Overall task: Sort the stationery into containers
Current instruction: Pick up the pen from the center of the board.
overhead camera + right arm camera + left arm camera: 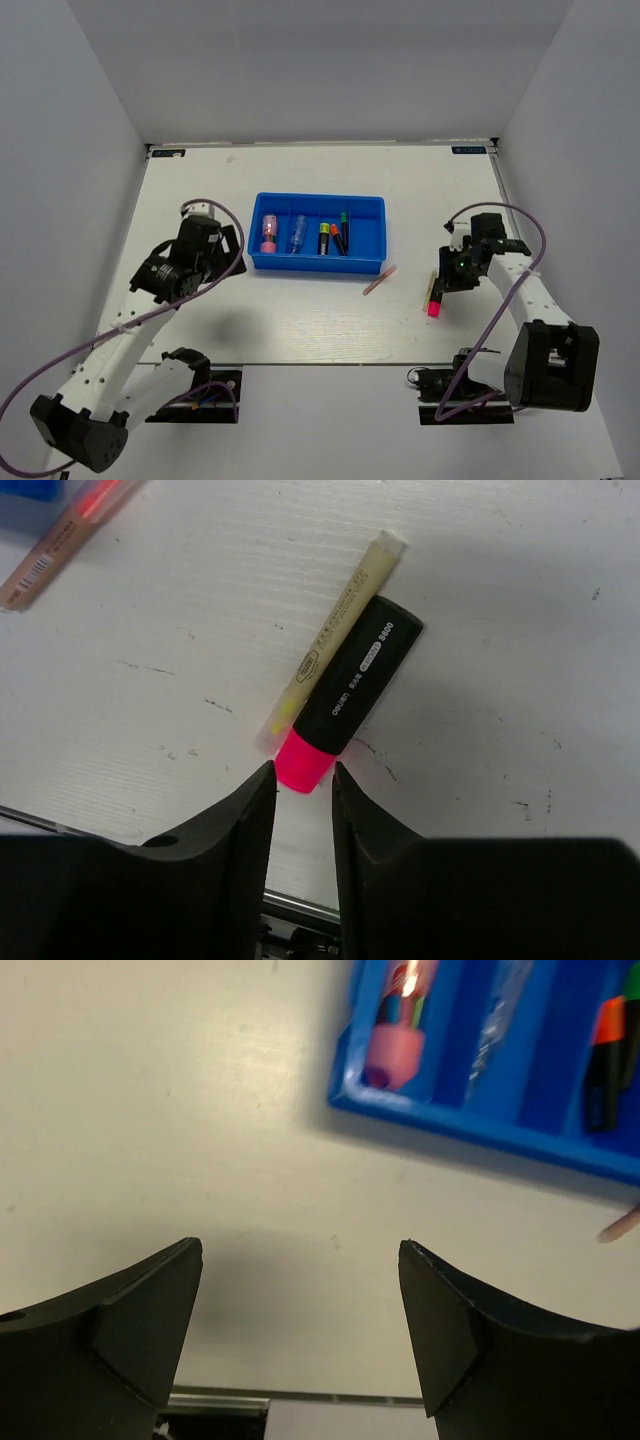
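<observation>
The blue tray (318, 197) holds a pink tube (269, 235), a clear-blue tube (298, 235) and markers with yellow (324, 238), orange and green ends (340, 232). My right gripper (438, 296) is low over a black marker with a pink end (355, 680) on the table. Its jaws are partly open above the marker. A pale yellowish stick (335, 620) lies against the marker. My left gripper (300, 1245) is wide open and empty, left of the tray (450, 1125).
Another pale stick (380, 279) lies on the table just in front of the tray's right corner; it also shows in the right wrist view (70, 530). The table's front edge runs in front of both grippers. White walls enclose the table.
</observation>
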